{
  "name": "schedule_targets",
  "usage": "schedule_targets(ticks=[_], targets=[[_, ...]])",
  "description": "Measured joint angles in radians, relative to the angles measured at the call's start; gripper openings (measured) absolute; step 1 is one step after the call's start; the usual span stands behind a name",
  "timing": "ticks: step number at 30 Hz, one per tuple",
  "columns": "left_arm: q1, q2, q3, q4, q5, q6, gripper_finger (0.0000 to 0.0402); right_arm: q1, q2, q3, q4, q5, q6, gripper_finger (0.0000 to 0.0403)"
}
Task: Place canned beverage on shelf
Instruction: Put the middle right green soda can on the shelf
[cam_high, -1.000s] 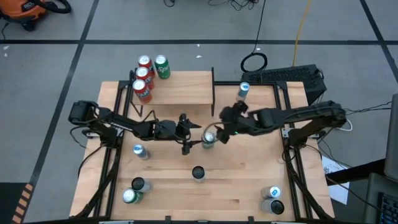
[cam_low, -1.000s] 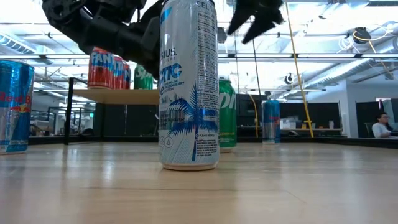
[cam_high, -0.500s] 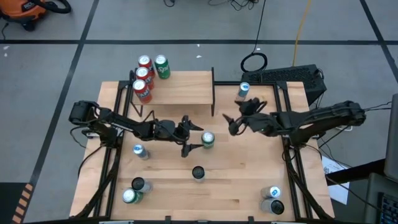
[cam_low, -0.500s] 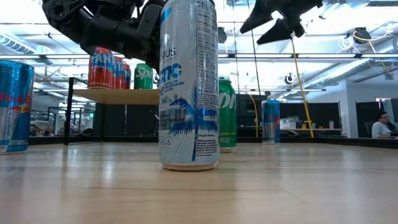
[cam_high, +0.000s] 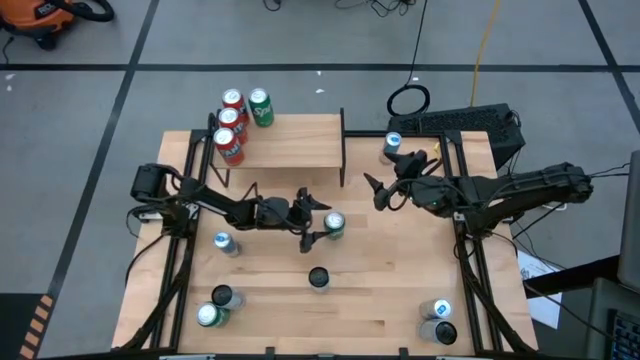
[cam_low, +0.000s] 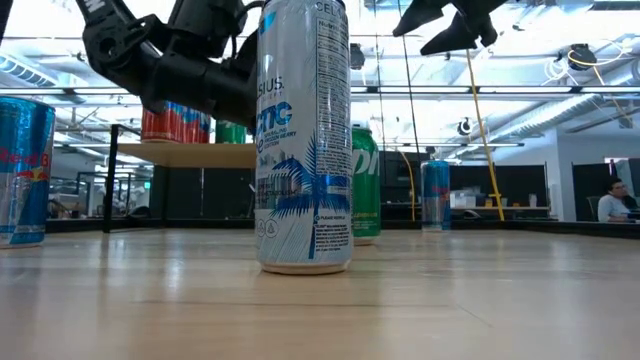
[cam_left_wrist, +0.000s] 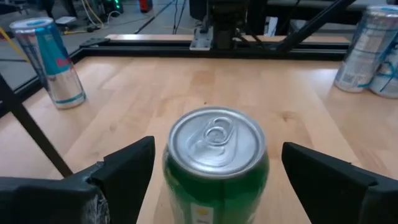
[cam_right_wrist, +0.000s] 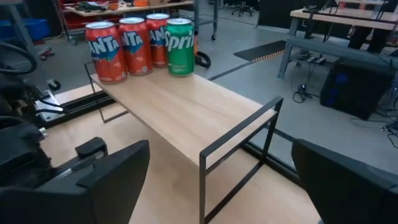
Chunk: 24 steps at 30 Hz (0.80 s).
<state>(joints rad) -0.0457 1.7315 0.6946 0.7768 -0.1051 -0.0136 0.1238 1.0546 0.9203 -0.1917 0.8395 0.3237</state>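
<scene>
The shelf (cam_high: 290, 145) (cam_right_wrist: 180, 115) stands at the table's far side, with several red cans and a green can (cam_right_wrist: 180, 46) on its left end. A green canned beverage (cam_high: 333, 224) (cam_left_wrist: 216, 158) stands upright on the tabletop near the middle. My left gripper (cam_high: 320, 222) is open and low. One of its fingers (cam_left_wrist: 127, 171) stands on each side of the can's top, with a gap showing on both sides. My right gripper (cam_high: 385, 190) (cam_low: 445, 20) is open, raised above the table to the can's right and farther back, and holds nothing.
A tall white and blue can (cam_high: 318, 278) (cam_low: 305, 130) stands just nearer than the green one. Blue cans stand at the left (cam_high: 222, 243) and far right (cam_high: 391, 145). More cans sit at the near left (cam_high: 212, 305) and near right (cam_high: 438, 320) corners.
My right gripper has drawn back from the green can toward the table's right and far side, turning as it went, still open. My left gripper has sunk and gone right, bringing its fingers to either side of the can. The can has stayed in place.
</scene>
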Motion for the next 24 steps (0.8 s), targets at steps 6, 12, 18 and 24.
schedule_targets(ticks=[6, 12, 18, 24], targets=[[0.008, 0.043, 0.044, 0.002, 0.020, -0.004, 0.0355, 0.000, 0.000, 0.000, 0.000, 0.001, 0.000, 0.0380], [0.008, 0.085, 0.063, 0.000, 0.028, -0.004, 0.0355, 0.000, 0.000, 0.000, -0.003, -0.001, 0.000, 0.0380], [0.007, 0.092, 0.064, -0.001, 0.028, -0.001, 0.0354, 0.000, 0.000, 0.000, -0.004, -0.002, 0.000, 0.0380], [0.008, 0.092, 0.064, -0.001, 0.028, 0.001, 0.0315, 0.000, 0.000, 0.000, -0.003, -0.001, -0.003, 0.0380]])
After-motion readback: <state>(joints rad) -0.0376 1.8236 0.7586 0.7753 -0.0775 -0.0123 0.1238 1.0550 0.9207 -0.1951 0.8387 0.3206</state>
